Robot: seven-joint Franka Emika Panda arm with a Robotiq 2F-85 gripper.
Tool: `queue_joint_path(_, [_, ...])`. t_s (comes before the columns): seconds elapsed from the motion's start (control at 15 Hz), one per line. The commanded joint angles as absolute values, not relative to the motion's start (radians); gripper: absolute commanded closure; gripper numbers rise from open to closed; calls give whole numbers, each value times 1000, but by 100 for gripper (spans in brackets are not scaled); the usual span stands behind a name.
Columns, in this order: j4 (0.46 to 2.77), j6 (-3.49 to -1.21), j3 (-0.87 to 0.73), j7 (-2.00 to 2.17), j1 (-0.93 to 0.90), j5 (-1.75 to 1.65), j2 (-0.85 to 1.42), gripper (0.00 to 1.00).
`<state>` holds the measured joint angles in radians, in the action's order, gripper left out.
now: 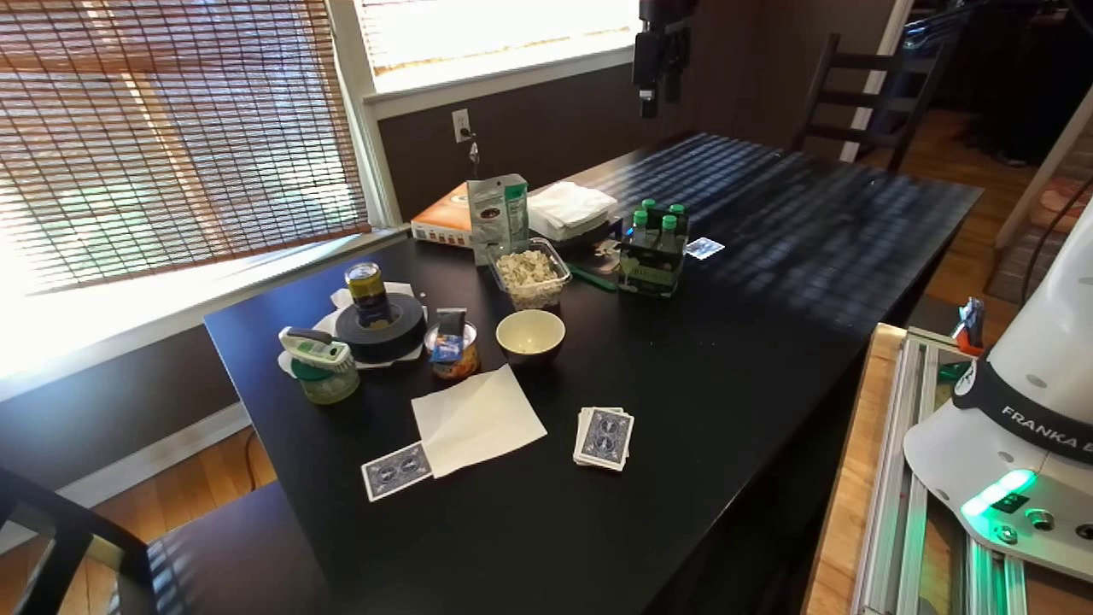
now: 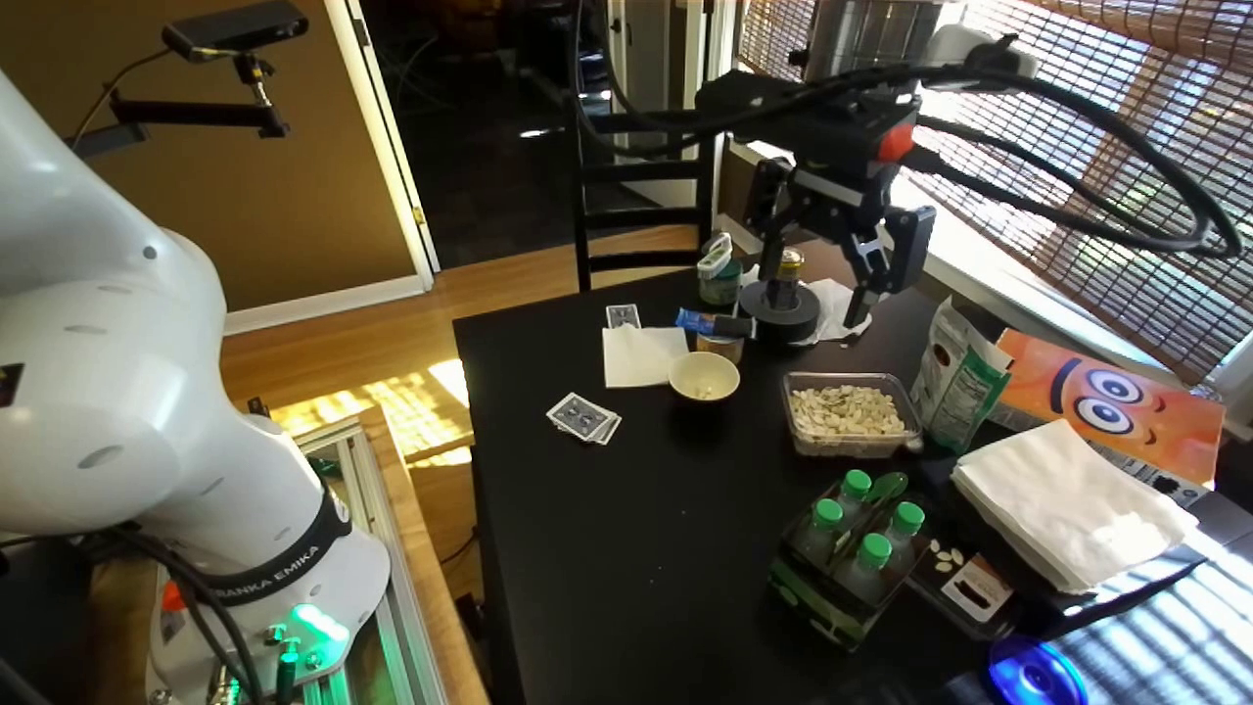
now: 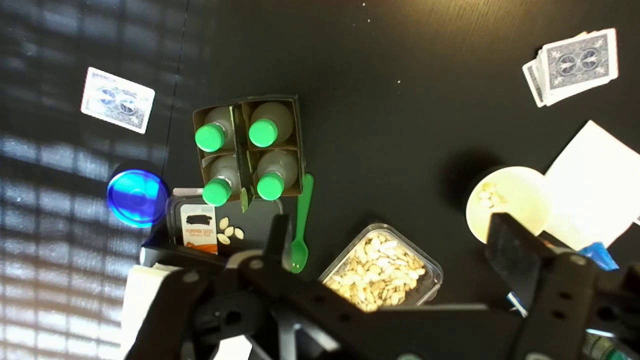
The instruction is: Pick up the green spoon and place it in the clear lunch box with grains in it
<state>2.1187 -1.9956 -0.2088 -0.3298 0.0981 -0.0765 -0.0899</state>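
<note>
My fingers [image 3: 517, 252] spread wide, nothing held; below, clear lunch box with grains [image 3: 431, 280], no spoon in it; a bit past that, green spoon [image 3: 302, 215] lying on the desk [image 3: 380, 140], just beside the bottle carrier [image 1: 647, 273]. Done: nothing, by my read. Left: all of it, reach, grip, lift, carry over, set in

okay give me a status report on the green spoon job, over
Hand open, empty, high over the table. Green spoon lying on it, ungrasped. Bottle carrier close beside the spoon, might crowd the grasp.

Lunch box [image 3: 428, 283] partly hidden, wrist view
</note>
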Motion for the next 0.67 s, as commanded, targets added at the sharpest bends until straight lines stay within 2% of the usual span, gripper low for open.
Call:
queue_joint_path(0.0, [2159, -2181, -217, -401, 122, 51, -54, 0])
queue_joint_path(0.27, [2138, -2335, -224, -481, 158, 63, 101, 0])
queue_joint_path(0.6, [1983, -2288, -164, -593, 204, 42, 336, 0])
